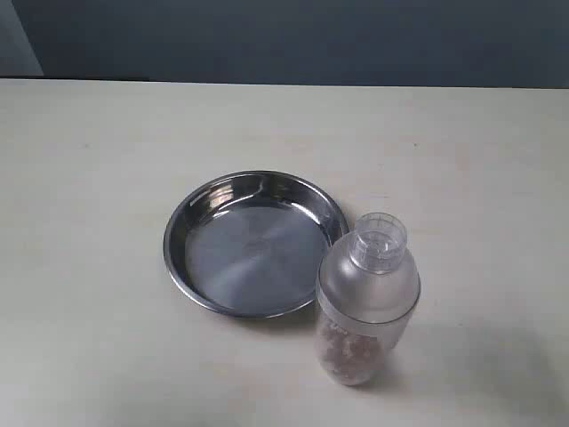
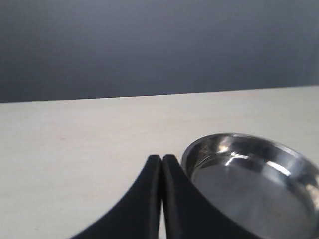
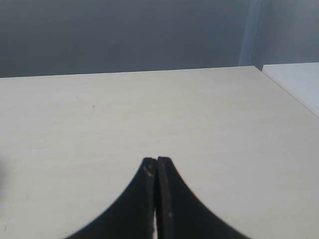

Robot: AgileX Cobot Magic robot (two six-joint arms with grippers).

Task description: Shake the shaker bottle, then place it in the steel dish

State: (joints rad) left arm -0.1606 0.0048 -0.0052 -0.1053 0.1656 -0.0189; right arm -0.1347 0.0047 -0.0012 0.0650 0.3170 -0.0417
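Note:
The frosted shaker bottle stands upright on the table, with brownish-pink granules in its base and a clear cap on top. It sits just right of the steel dish, close to the dish's rim. No arm shows in the exterior view. In the left wrist view my left gripper is shut with nothing between its fingers, and the steel dish lies beside it. My right gripper is shut and empty over bare table; neither the bottle nor the dish appears in that view.
The pale table runs back to a dark grey wall. In the right wrist view the table's corner and a white surface beyond it show.

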